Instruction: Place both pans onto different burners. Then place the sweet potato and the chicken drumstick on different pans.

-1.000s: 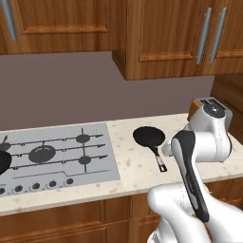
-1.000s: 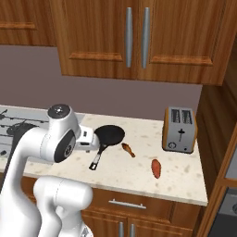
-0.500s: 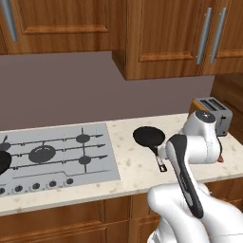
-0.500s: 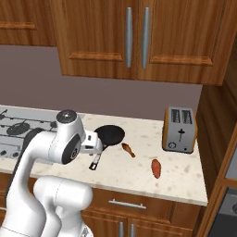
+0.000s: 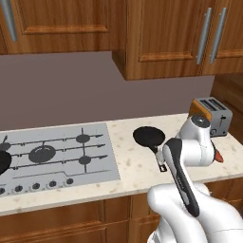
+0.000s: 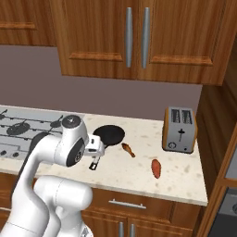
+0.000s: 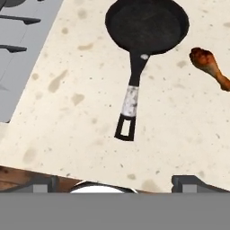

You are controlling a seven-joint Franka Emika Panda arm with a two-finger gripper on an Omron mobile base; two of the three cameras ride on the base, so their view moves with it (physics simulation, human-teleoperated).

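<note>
One black pan (image 7: 146, 24) lies on the speckled counter, its long handle (image 7: 130, 101) pointing toward me. My gripper (image 7: 117, 184) hovers above the counter's front edge just short of the handle's end, open wide, with nothing between its fingertips (image 7: 193, 182). The same pan (image 6: 109, 134) sits right of the cooktop (image 6: 18, 129), also seen as pan (image 5: 148, 136). A second pan (image 5: 2, 160) shows at the far left edge over the cooktop (image 5: 57, 156). The chicken drumstick (image 6: 128, 149) (image 7: 209, 65) lies right of the near pan. The sweet potato (image 6: 156, 168) rests further right, near the counter front.
A steel toaster (image 6: 179, 129) (image 5: 211, 114) stands at the counter's right end by the wooden side wall. Wooden cabinets hang above. The burners (image 5: 42, 154) lie under thin grates on the cooktop. My white arm hides part of the counter in front of the pan.
The arm has dropped and leaned a little forward toward the pan's handle. The gripper stays open. Pan, drumstick and sweet potato have not moved.
</note>
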